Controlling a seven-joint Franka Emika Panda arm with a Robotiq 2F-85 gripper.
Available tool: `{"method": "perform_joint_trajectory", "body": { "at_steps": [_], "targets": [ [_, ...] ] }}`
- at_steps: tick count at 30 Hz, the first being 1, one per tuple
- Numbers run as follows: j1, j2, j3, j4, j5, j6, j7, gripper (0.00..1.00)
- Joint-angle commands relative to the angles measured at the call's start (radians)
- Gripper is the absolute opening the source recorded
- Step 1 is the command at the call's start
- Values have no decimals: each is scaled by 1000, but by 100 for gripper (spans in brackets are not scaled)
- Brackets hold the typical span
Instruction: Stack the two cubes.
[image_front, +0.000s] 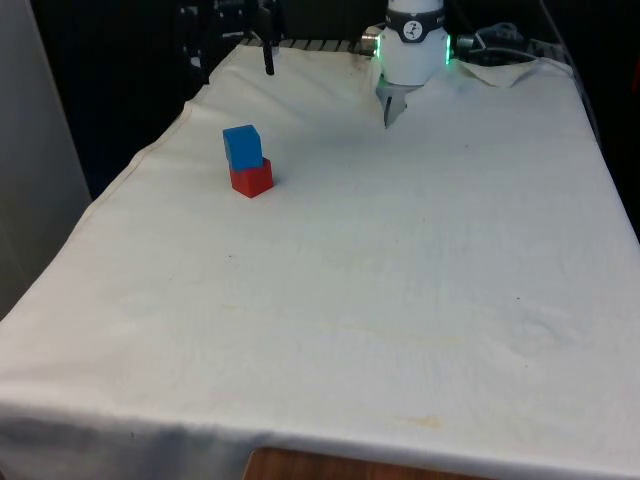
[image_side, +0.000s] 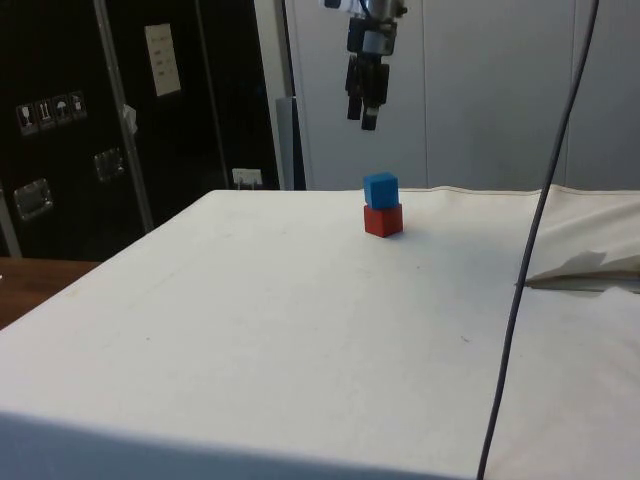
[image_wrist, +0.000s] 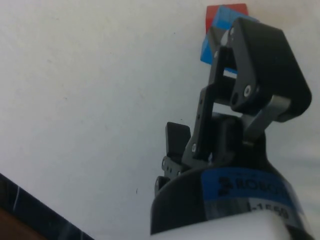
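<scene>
A blue cube (image_front: 242, 146) sits on top of a red cube (image_front: 251, 179) on the white cloth, towards the front view's left and far side. The blue one is turned slightly against the red one. In the side view the blue cube (image_side: 380, 188) rests on the red cube (image_side: 383, 220) near the table's far edge. My gripper (image_side: 363, 112) hangs high above the stack, well apart from it, open and holding nothing. It also appears as dark fingers (image_front: 269, 62) above the stack. In the wrist view the gripper (image_wrist: 200, 90) partly covers the blue cube (image_wrist: 205, 50) and red cube (image_wrist: 220, 10).
The white cloth (image_front: 400, 300) covers the whole table. A rumpled fold of cloth (image_front: 505, 70) lies at the far end on the front view's right. A dark cable (image_side: 540, 200) hangs in front of the side view.
</scene>
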Motion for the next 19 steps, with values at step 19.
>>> {"method": "perform_joint_trajectory", "body": {
  "at_steps": [19],
  "targets": [
    [11, -9, 9, 49, -48, -69, 43, 100]
  ]
}}
